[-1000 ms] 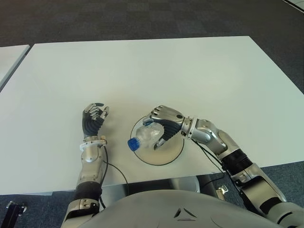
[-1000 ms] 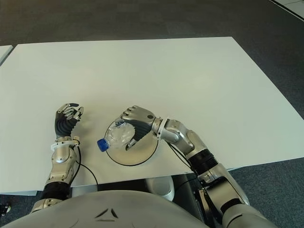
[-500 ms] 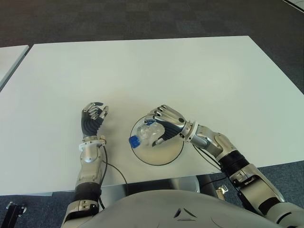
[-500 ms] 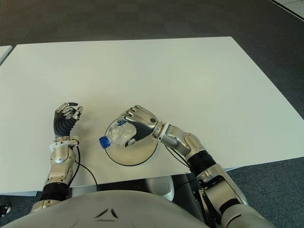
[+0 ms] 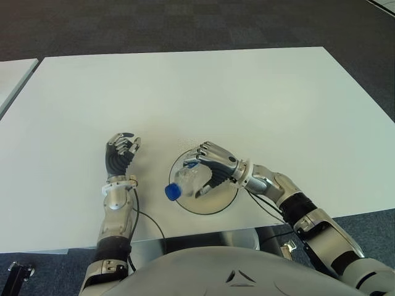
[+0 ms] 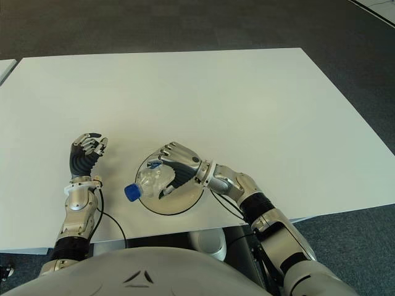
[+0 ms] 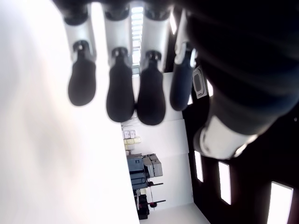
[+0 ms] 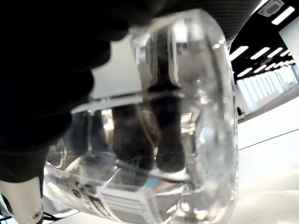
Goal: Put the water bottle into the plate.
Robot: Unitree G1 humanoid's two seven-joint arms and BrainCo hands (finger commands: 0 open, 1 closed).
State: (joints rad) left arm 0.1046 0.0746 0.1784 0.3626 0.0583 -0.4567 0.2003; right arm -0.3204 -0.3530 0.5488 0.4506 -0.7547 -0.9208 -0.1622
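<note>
The placing step is judged to be nearly done: the water bottle (image 5: 188,180) is held on its side over the plate (image 5: 223,198), its clear body within the plate's dark rim and its blue cap (image 5: 171,192) reaching out past the rim on the side toward the left hand. Whether the bottle already touches the plate cannot be told. The bottle is clasped by the right hand (image 5: 213,165), whose fingers (image 8: 163,140) are curled over the body from above, as is seen through the clear plastic in the right wrist view. The right forearm is stretched low across the table (image 5: 247,92) from the plate toward the robot's right side, with the wrist bent so that the palm faces down onto the bottle. What the next move is judged to call for is a gentle lowering until the bottle is borne by the plate, then a loosening of the fingers, with care that the round body is not set rolling off over the rim. The left hand (image 5: 120,153) is raised beside the plate on its left, well apart from it, fingers loosely bent and nothing held.
</note>
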